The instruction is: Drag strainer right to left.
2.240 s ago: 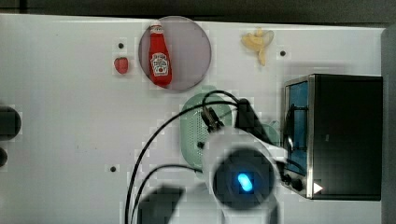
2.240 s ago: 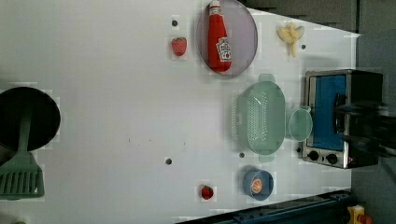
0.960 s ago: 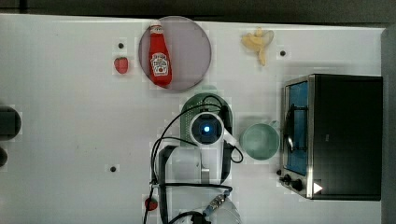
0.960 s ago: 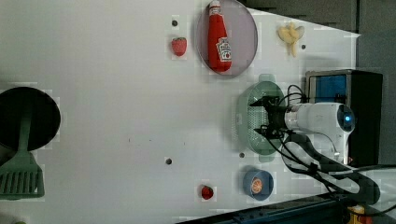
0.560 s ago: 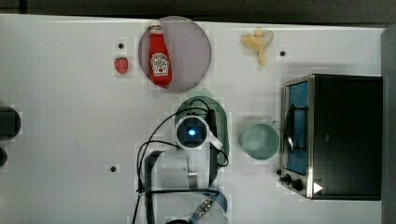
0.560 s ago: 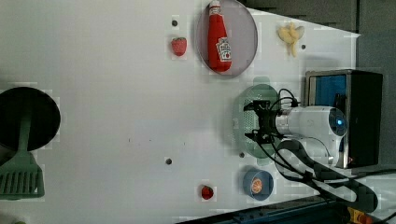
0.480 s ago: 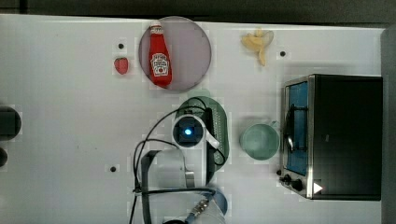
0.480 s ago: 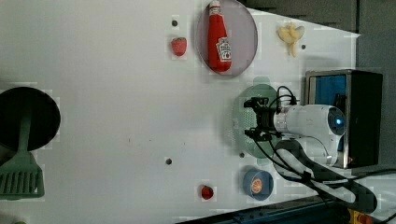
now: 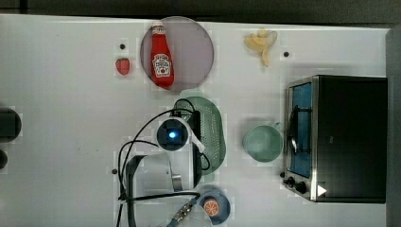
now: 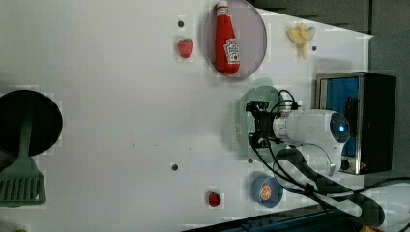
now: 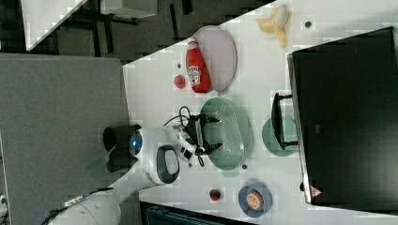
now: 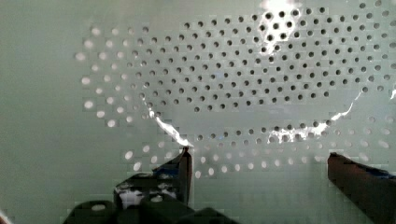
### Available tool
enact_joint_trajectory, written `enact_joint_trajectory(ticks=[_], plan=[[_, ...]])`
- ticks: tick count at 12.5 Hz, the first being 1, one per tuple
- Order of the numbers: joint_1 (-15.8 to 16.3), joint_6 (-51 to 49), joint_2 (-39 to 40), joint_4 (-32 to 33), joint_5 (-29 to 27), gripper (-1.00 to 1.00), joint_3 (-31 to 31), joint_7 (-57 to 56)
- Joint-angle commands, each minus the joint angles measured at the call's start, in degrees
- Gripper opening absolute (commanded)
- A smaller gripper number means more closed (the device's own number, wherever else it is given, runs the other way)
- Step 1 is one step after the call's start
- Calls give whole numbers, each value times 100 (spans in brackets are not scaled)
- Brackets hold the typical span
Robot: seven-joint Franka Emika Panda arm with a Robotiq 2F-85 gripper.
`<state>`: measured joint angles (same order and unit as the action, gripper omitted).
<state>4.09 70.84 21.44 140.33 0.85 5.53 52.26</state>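
The strainer is a mint-green oval colander with a holed base, lying mid-table below the plate in the top view. My arm's wrist covers its left half there. In the right view my gripper reaches into the strainer with its fingers spread wide. The wrist view looks straight onto the dotted base of the strainer, with my gripper open close over it and nothing between the fingers. In the left view the gripper sits over the strainer.
A ketchup bottle lies on a grey plate just above the strainer. A strawberry, a banana, a round mint cup, a toaster oven and a blue bowl surround it. A black pan and a green spatula lie far off.
The arm has swung in from the toaster side, come down over the strainer and crept toward the top view's left. The gripper stays open. The strainer has shifted a little to the left.
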Motion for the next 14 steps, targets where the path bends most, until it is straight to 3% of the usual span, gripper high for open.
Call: enact_joint_trajectory(ticks=[1,14], plan=[[223,-3,-46,-73,25,100,329,713],[1316,-494,561,-1095,-75,100,536,1957]])
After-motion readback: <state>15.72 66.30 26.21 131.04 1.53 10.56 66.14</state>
